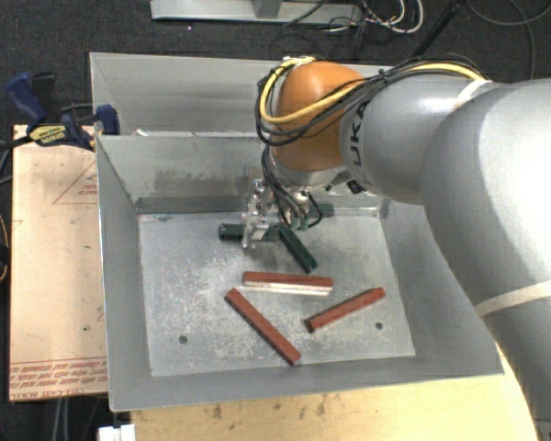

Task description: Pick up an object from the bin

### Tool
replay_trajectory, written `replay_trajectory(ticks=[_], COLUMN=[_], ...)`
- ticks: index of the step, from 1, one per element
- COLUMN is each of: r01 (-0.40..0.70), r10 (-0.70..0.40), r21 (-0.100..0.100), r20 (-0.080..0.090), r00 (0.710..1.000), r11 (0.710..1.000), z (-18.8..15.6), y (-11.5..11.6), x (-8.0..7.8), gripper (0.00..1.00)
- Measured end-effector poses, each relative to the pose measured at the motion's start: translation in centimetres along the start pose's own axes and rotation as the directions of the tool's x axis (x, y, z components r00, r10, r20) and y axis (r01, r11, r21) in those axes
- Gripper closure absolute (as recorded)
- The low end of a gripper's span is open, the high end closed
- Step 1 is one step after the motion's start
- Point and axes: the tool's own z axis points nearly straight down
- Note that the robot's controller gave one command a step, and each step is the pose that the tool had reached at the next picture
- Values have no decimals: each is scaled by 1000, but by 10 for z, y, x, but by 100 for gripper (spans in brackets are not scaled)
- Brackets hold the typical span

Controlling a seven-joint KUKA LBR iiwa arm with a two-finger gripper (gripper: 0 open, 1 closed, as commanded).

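Note:
My gripper (255, 225) hangs low over the back middle of the bin floor, under the orange wrist dome. Right beneath it lies a dark green, pen-like piece: a short end (230, 232) pokes out to the gripper's left, and a slanted length (298, 254) runs down to its right. Whether these are one thing or two is hidden by the gripper. A reddish-brown flat stick with a pale front edge (287, 284) lies crosswise just in front of it.
Two more reddish-brown sticks lie toward the front: a long one (262, 326) slanting down to the right and a shorter one (345, 309) slanting up to the right. The big grey arm covers the bin's right side. The bin's left floor is bare metal.

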Motion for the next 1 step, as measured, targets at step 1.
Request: replay_trajectory(ticks=[1], r01=[0], r10=[0], r21=[6], r20=[-25], r00=[1000], r11=[1000], z=[-94], y=[1], x=[-2], gripper=[100])
